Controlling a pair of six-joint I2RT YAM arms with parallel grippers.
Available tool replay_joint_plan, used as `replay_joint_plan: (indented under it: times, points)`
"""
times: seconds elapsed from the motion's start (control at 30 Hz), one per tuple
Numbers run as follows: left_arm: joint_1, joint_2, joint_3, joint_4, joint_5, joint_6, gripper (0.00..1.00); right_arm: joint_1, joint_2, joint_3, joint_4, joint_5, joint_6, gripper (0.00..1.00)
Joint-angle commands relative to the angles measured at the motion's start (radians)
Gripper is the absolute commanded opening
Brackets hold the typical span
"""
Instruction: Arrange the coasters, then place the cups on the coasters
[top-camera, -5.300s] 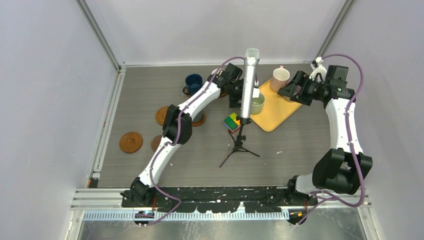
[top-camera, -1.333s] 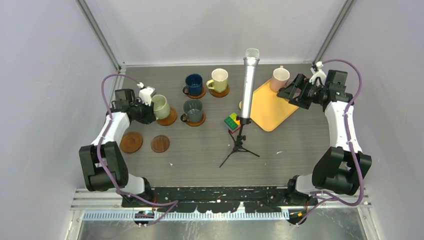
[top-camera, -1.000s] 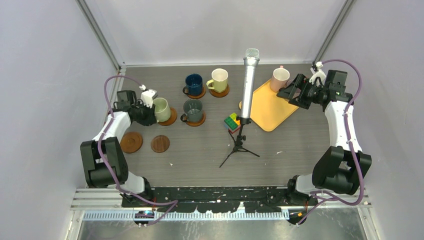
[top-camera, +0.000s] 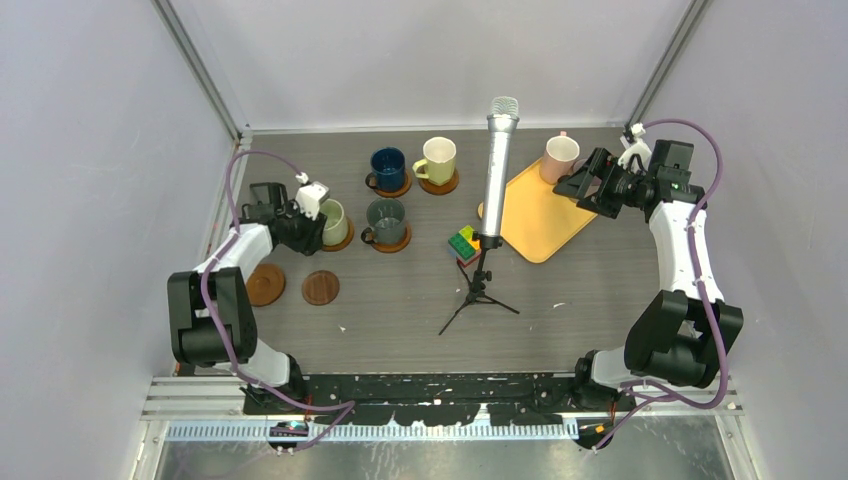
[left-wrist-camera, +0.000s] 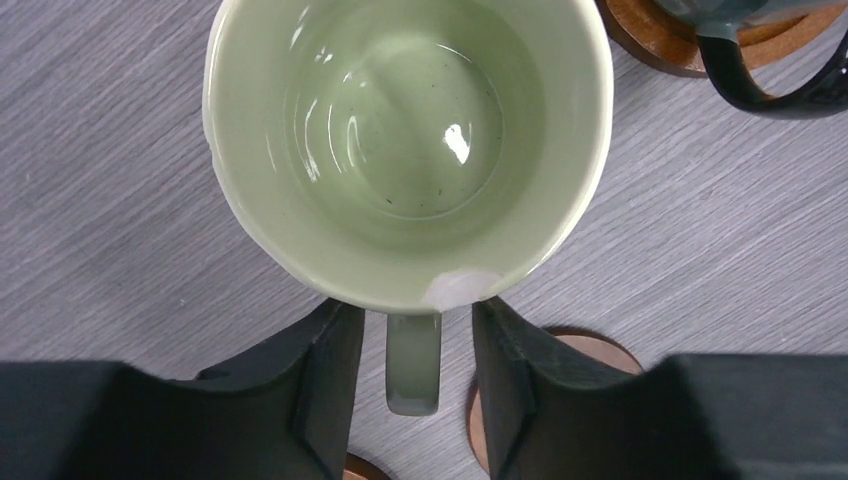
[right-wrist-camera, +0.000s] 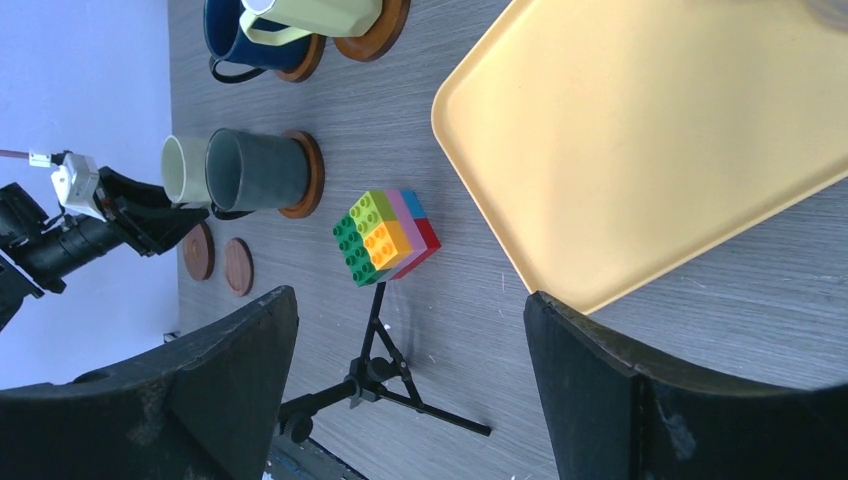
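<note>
The left arm bends sharply, left gripper (left-wrist-camera: 415, 312) jaws parted a little — the right arm stretches far right, right gripper (right-wrist-camera: 410, 300) spread wide.

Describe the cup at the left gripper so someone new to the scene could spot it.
Find the silver microphone standing mid-table and go left, past the dark grey-green mug. The next cup along is the pale green mug, leftmost of all the cups, with the left gripper open either side of its handle. It is the only light green cup on the table.
</note>
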Motion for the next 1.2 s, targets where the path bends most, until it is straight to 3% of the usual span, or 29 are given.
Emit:
replay_joint_plan:
  times: [0.0, 0.2, 0.4, 0.63, 0.83, 0.97, 1.17]
  points:
    - [-0.003, -0.056, 0.014, 0.005, 0.001, 0.019, 0.51, 0.005, -0.009, 0.009, 0.026, -0.004, -0.023, 0.88]
    - [-0.003, -0.124, 0.078, -0.119, 0.011, 0.009, 0.74, 0.014, 0.026, 0.118, -0.161, 0.102, -0.232, 0.88]
    - [-0.018, -0.186, 0.167, -0.203, 0.026, -0.024, 0.85, 0.026, 0.05, 0.214, -0.208, 0.272, -0.45, 0.87]
    - [-0.05, -0.204, 0.267, -0.323, 0.087, -0.025, 0.92, 0.054, 0.246, 0.424, -0.317, 0.435, -0.753, 0.78]
    - [-0.078, -0.243, 0.254, -0.325, 0.086, -0.04, 0.93, 0.058, 0.383, 0.503, -0.272, 0.543, -0.769, 0.72]
    - [-0.079, -0.252, 0.251, -0.327, 0.091, -0.051, 0.93, 0.042, 0.474, 0.578, -0.215, 0.614, -0.64, 0.73]
    - [-0.079, -0.257, 0.25, -0.33, 0.103, -0.064, 0.93, -0.028, 0.606, 0.746, -0.217, 0.508, -0.45, 0.76]
